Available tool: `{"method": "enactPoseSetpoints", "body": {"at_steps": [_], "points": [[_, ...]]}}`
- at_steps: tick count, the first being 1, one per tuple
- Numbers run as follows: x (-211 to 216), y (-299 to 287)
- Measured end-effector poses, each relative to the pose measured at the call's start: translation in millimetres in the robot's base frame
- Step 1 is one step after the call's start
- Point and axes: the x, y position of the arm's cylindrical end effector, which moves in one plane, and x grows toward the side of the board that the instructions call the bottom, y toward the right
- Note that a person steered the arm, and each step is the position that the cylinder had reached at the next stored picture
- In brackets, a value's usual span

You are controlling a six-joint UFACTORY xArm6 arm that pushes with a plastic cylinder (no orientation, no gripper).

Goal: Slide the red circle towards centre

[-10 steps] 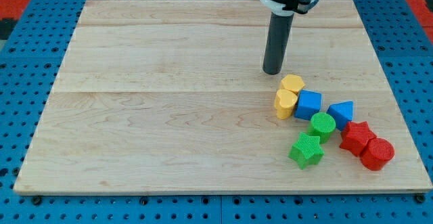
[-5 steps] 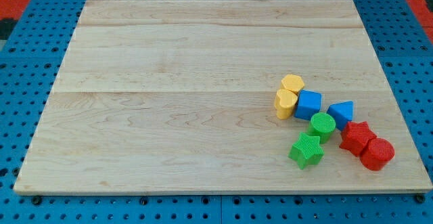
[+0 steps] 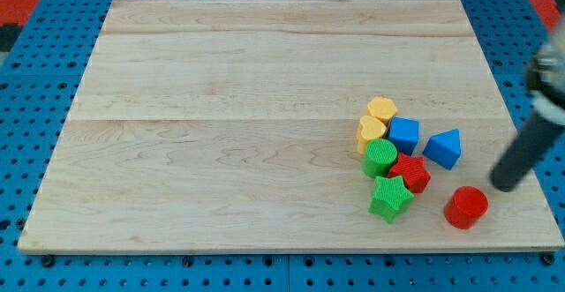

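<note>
The red circle lies near the board's bottom right corner, apart from the other blocks. My tip is on the board just to the right of and slightly above the red circle, a small gap between them. To the circle's left is a cluster: a red star, a green star, a green circle, a yellow heart, a yellow hexagon, a blue cube and a blue triangle.
The wooden board lies on a blue pegboard table. The board's right edge runs close behind my tip. The block cluster stands between the red circle and the board's centre.
My rod left the view from the top, then came back at the right. The red circle has moved left and down. The red star, green circle and green star have shifted left.
</note>
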Motion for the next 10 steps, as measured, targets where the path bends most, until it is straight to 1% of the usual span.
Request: {"method": "enactPoseSetpoints", "body": {"at_steps": [1,2,3,5,7,8,9,10], "points": [[47,23],[58,-45],[17,-118],[-55,-154],[-101,-116],[-111,-98],[-108,-67],[-154,-100]]}}
